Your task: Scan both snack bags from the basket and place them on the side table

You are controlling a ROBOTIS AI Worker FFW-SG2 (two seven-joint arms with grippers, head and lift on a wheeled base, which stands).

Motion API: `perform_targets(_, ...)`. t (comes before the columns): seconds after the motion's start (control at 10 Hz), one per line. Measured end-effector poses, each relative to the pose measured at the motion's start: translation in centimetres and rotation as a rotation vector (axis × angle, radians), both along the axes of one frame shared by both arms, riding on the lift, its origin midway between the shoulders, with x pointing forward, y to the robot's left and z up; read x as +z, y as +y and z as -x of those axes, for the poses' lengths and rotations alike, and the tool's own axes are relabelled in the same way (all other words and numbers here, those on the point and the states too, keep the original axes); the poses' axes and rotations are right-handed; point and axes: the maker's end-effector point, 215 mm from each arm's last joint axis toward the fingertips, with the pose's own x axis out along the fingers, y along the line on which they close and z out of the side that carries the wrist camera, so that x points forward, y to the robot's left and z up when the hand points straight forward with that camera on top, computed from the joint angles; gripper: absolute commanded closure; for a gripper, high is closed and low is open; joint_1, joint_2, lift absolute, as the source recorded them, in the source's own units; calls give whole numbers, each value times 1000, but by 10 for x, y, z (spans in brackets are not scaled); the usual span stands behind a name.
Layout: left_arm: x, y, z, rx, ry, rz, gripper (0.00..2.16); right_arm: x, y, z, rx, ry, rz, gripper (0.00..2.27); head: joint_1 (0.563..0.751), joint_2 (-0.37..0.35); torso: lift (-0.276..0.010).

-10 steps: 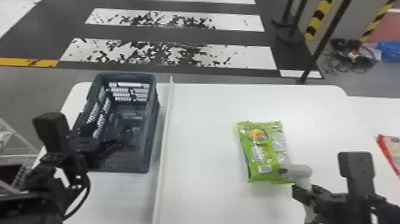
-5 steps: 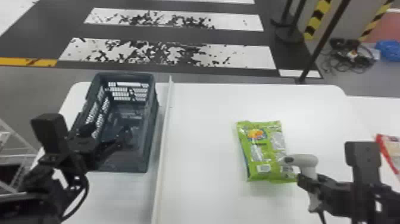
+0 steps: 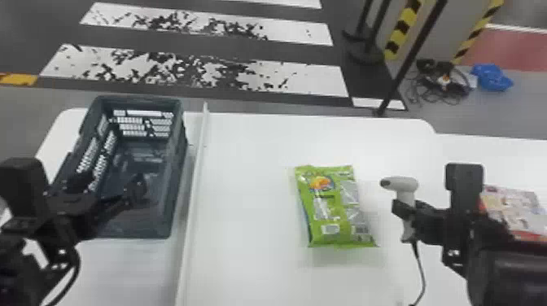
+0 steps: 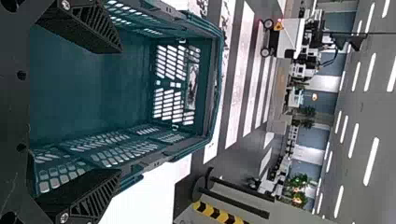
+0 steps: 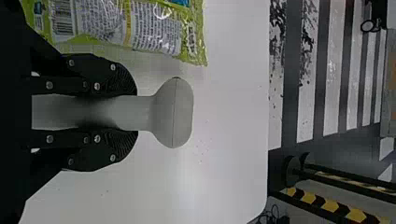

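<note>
So your green snack bag is lying flat on the white table, out between the pale divider strip and the scanner. The head view gives you its whole upper face, orange picture and silvery panels included. The right wrist view gets you in closer on part of it, with a barcode and blocks of small print easy to spot.

Right beside the bag, your right gripper has its fingers closed in on the scanner's handle. That wrist view shows you the grip properly, one finger on each side of the handle. From the head view you get the rest: the scanner is upright, its head is turned toward the bag, and a cable runs down from the handle. Your right arm comes in from the right edge, crossing in front of the red-edged bag over on the side table.

On the other side of the strip you've got the dark basket. Your left gripper is over its near part, with that arm coming in from the left. The left wrist view has its fingers spread wide, and you can look between them at the basket's floor and slotted walls. Past the tables, you've got striped floor and dark poles.
</note>
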Motion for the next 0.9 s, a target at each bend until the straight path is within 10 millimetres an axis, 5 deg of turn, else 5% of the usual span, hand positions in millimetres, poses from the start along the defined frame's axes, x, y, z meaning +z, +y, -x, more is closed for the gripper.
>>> perform_targets(0.4,1,1,0,1,-1,-1,83,-34,-44,-33,-29,37,85,2250,695,-195,-75)
perform_targets(0.9,0,0,1,0,1,1,83,-52,-58,-39,-22,65,135,2071,695,-214,-75)
